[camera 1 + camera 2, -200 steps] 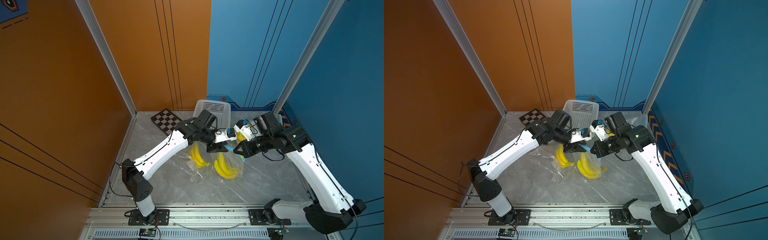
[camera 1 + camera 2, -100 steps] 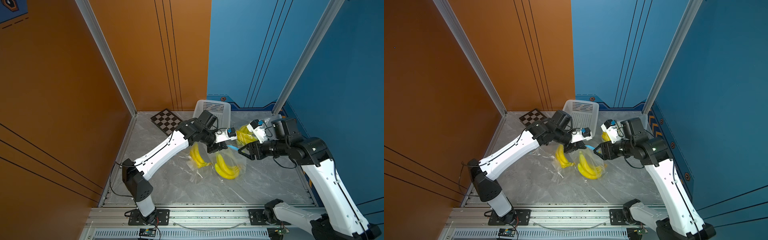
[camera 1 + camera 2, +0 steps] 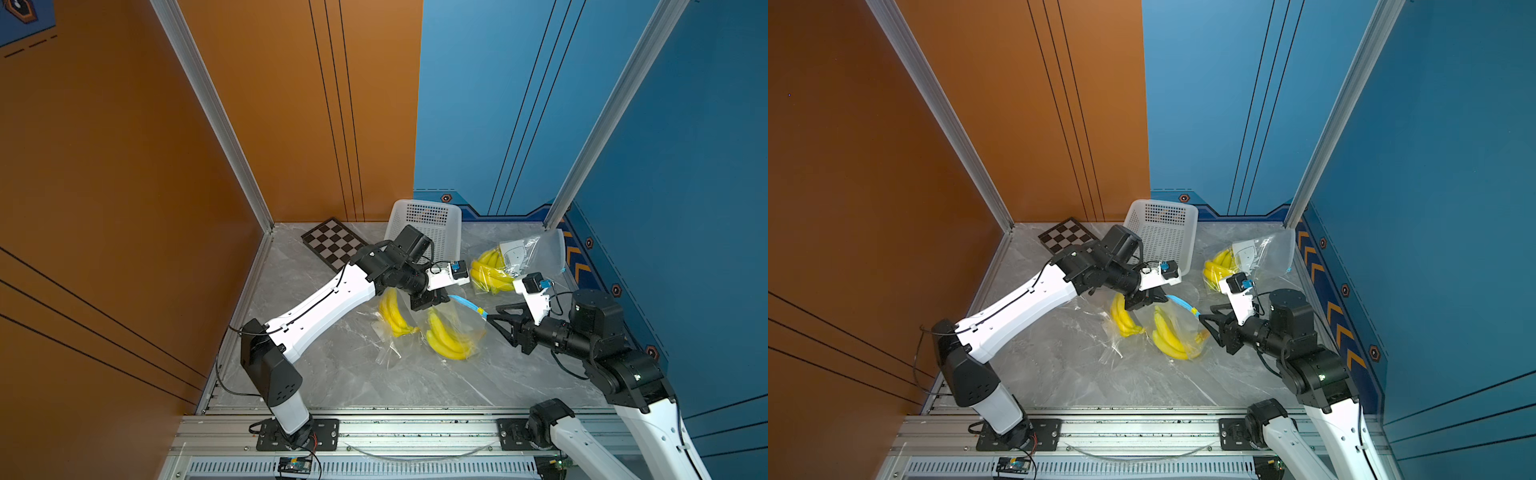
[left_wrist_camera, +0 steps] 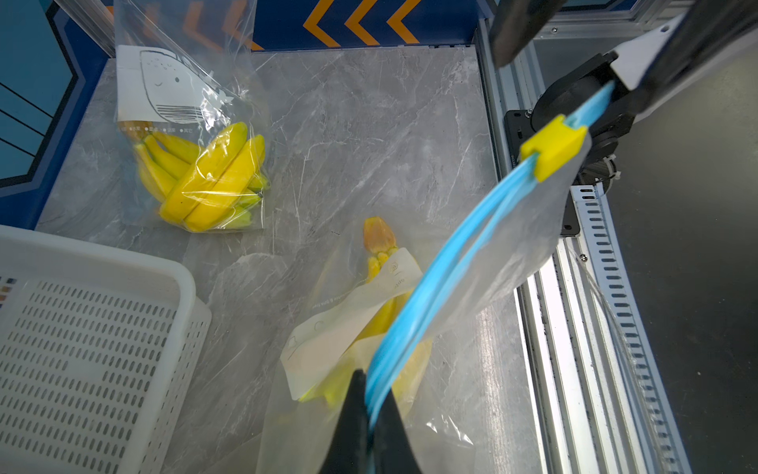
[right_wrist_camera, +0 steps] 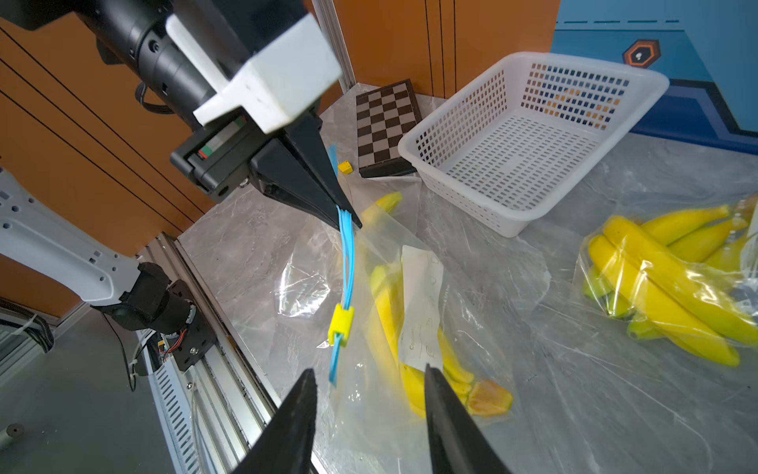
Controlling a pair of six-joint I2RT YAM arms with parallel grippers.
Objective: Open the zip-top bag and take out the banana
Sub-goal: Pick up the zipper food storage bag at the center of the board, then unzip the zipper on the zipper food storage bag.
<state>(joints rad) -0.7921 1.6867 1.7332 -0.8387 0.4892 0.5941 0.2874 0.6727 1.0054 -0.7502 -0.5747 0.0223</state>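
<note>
In both top views we see the zip-top bag [image 3: 465,320] just right of centre in the lower half, the banana [image 3: 444,343] inside it. The grip is too small to read there. The left wrist view shows us the left gripper [image 4: 371,394] pressed together on the bag's blue strip [image 4: 451,266], with the yellow slider [image 4: 553,149] far along it. The right wrist view shows the right gripper [image 5: 369,373] spread, holding nothing.

The zip-top bag [image 3: 457,328] lies mid-table [image 3: 374,386] with the banana [image 3: 442,340] inside it and a second bunch [image 3: 395,316] just to its left. Behind them stands the basket [image 3: 427,215], with the checkerboard [image 3: 334,248] to its left in the back corner and another bagged bunch [image 3: 494,270] to its right.
</note>
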